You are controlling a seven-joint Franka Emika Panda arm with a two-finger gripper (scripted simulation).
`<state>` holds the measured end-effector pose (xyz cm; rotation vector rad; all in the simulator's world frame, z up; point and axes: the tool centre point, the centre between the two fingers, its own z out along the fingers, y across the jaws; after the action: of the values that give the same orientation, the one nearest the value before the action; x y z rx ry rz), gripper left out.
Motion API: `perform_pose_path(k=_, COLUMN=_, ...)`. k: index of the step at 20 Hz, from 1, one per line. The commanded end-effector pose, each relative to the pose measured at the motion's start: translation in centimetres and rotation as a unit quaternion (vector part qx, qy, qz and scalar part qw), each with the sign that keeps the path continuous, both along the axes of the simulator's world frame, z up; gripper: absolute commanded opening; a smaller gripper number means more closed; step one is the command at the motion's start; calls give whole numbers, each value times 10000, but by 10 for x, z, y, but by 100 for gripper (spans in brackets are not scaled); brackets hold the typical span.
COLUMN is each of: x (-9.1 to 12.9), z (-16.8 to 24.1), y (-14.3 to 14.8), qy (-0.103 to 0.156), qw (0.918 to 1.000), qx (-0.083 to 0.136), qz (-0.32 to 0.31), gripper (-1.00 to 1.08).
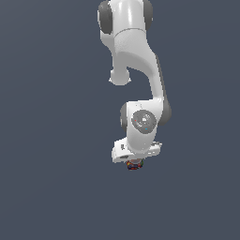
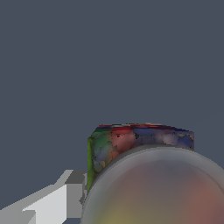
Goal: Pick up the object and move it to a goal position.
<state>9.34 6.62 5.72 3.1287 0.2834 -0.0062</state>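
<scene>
In the exterior view the white arm reaches down from the top, and my gripper (image 1: pixel 134 161) sits right over the object (image 1: pixel 134 165). Only a speckled dark edge of the object peeks out under the hand. In the wrist view the object (image 2: pixel 131 142) is very close: a round greyish-tan top over a dark side mottled red, blue and green. One grey-white finger (image 2: pixel 72 192) lies against the object's side. The other finger is hidden behind the object. The gripper looks shut on the object.
Flat dark grey-blue ground surrounds the arm in both views. Nothing marks a goal position in either view.
</scene>
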Motion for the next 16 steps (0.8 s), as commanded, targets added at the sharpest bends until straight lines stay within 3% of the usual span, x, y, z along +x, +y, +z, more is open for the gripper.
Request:
perform_pose_path(k=1, x=-2, z=3, y=1, qy=-11, qw=10000, qx=1, qz=0, gripper=-100)
perform_pose_path(k=9, x=-20, z=19, y=4, qy=-11, qw=10000, qx=1, qz=0, gripper=-100)
perform_pose_path(k=16, x=-52, z=47, y=11, qy=-13, qw=10000, qx=-1, qz=0, gripper=-100)
